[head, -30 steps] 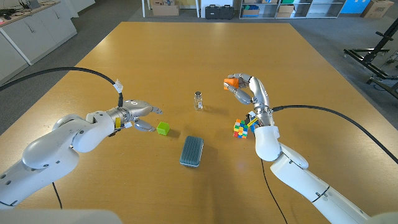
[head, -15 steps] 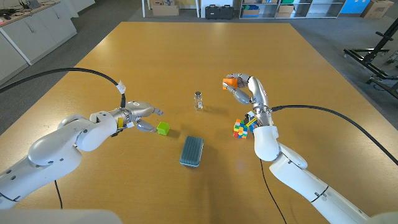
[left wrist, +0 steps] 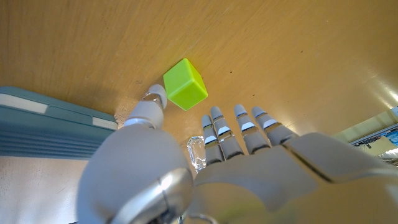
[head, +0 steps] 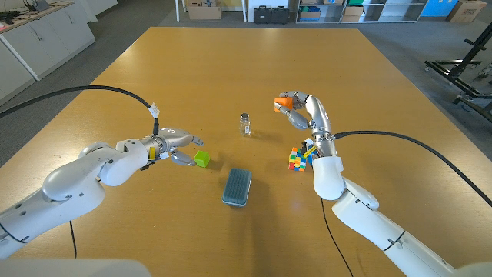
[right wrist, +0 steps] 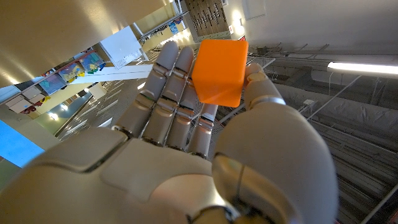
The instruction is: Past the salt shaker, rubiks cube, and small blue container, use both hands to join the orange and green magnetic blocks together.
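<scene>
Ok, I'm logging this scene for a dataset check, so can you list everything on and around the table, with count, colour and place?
Green block: one, lime green, on the table just off the left hand's fingertips, not held.
Orange block: one, orange, pinched in the right hand above the table.
Salt shaker: one, clear glass, upright near the table's middle.
Rubiks cube: one, multicoloured, on the table beside the right wrist.
Container: one, grey-blue, ribbed lid, nearer the robot than the green block.
Table: one, wooden.
Left hand: one, grey, fingers spread toward the green block.
Right hand: one, grey, raised, holding the orange block.
</scene>
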